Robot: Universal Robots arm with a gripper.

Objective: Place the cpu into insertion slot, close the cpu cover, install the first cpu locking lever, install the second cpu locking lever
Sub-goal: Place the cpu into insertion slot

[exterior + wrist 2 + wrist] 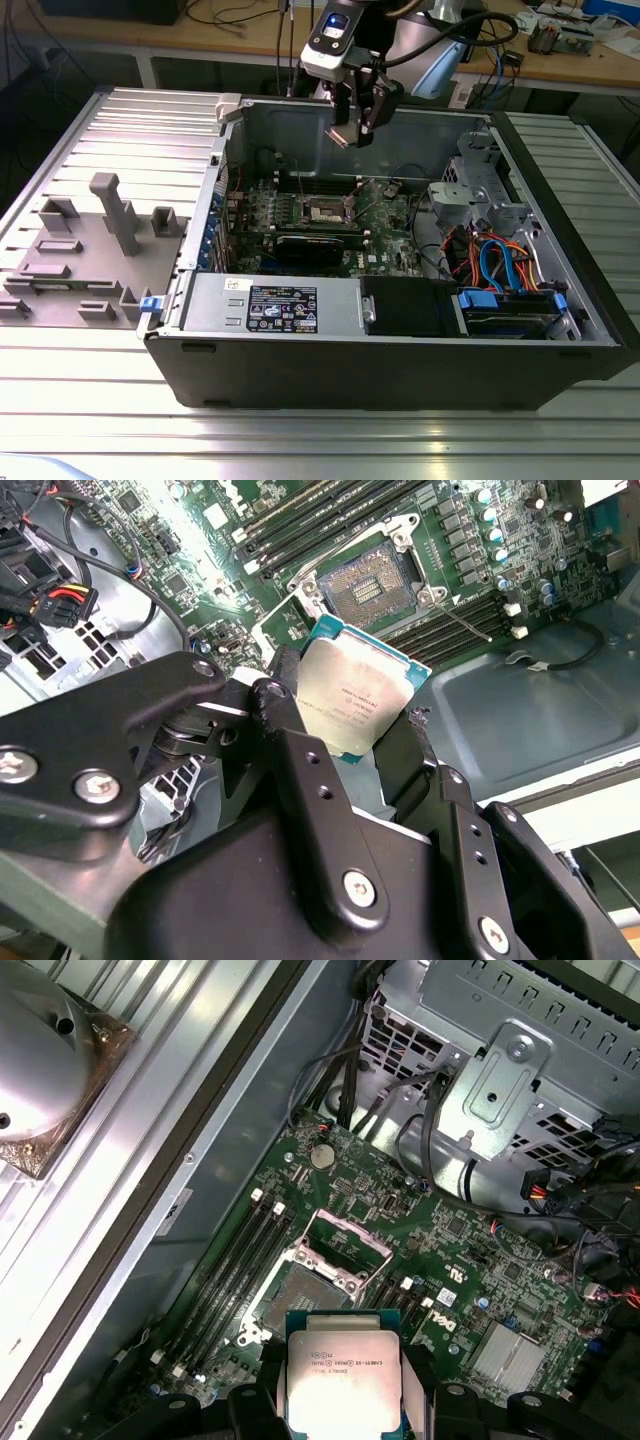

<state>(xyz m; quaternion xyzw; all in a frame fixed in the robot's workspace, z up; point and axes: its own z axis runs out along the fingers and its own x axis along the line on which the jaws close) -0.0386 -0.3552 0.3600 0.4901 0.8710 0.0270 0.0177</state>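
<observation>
The cpu (352, 702), a silvery square chip with a pale green edge, is pinched between my gripper's (348, 730) black fingers (285, 715). In the exterior view the gripper (353, 130) hangs with the cpu (339, 136) above the open computer case, over the back part of the motherboard. The insertion slot (298, 1298) lies open and bare below, a little ahead of the cpu (343, 1375). The cpu cover (346, 1244) stands tilted up at the slot's far edge. A thin locking lever (467, 616) sticks out beside the slot (372, 585).
The case's rear wall (290, 125) is close behind the gripper. A long black card (315, 245) lies in front of the socket. A metal drive cage (480, 190) and coloured cables (500, 265) sit at the exterior view's right. A grey fixture plate (100, 240) is on its left.
</observation>
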